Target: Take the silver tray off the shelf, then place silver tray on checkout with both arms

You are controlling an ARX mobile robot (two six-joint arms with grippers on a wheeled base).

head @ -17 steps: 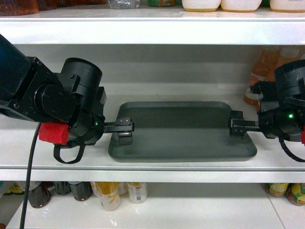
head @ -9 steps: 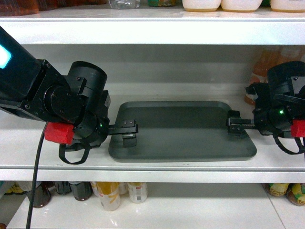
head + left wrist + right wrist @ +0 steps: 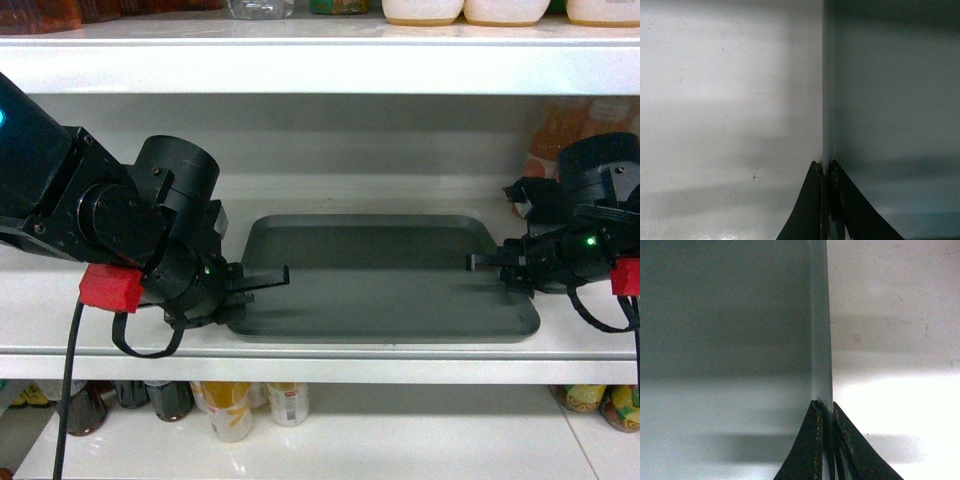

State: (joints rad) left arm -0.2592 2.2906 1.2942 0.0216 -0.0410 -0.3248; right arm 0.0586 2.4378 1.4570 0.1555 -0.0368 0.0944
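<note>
Hidden/cut off: both wrist views show only fingertip ends and a strip of tray rim; rest of each gripper is out of frame. In the head view the left arm body blocks the tray's left edge near the grip, and the right arm covers the items behind it. Goods on the upper board and on the lower shelf are cropped, labels unreadable.
Silver tray (image 3: pixel 380 275): lies flat on the shelf (image 3: pixel 320 352), long side along the front lip, centred between the two arms.
Left gripper (image 3: pixel 826 172): fingers pinched together on the tray's left rim, rim edge sandwiched between the tips; one finger reaches over the tray floor in the head view.
Right gripper (image 3: pixel 824 412): fingers clamped on the tray's right rim the same way, tips meeting across the raised edge.
Tray vs grippers: held at both short ends, arms outside it on either side.
Checkout: not visible.
</note>
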